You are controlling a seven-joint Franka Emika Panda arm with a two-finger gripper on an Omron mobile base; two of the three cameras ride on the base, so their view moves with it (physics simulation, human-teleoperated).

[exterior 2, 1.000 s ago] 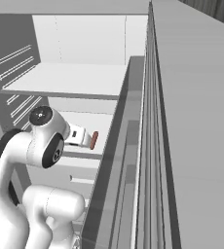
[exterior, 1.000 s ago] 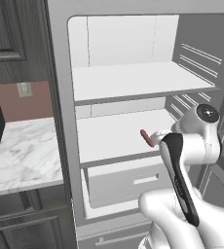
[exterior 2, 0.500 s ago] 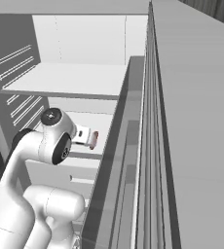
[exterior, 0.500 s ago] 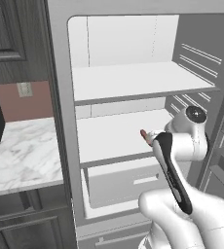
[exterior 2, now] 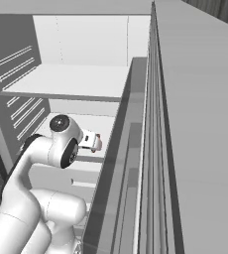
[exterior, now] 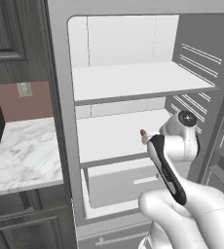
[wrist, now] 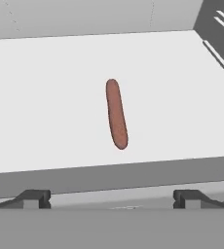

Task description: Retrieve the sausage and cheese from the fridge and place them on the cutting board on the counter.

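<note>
sausage lying lengthwise on the middle fridge shelf, just ahead of the gripper, fingers spread wide and empty; probably light, smooth, prone to roll — best pinched across its middle, gently

No legible txt, labels or nos. anywhere.

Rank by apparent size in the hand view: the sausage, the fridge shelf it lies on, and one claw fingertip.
1. The fridge shelf, spanning the view.
2. The sausage.
3. One claw fingertip; it looks slightly smaller than the sausage, but it sits nearest the camera and is partly cut off, so this order is unsure.
</note>
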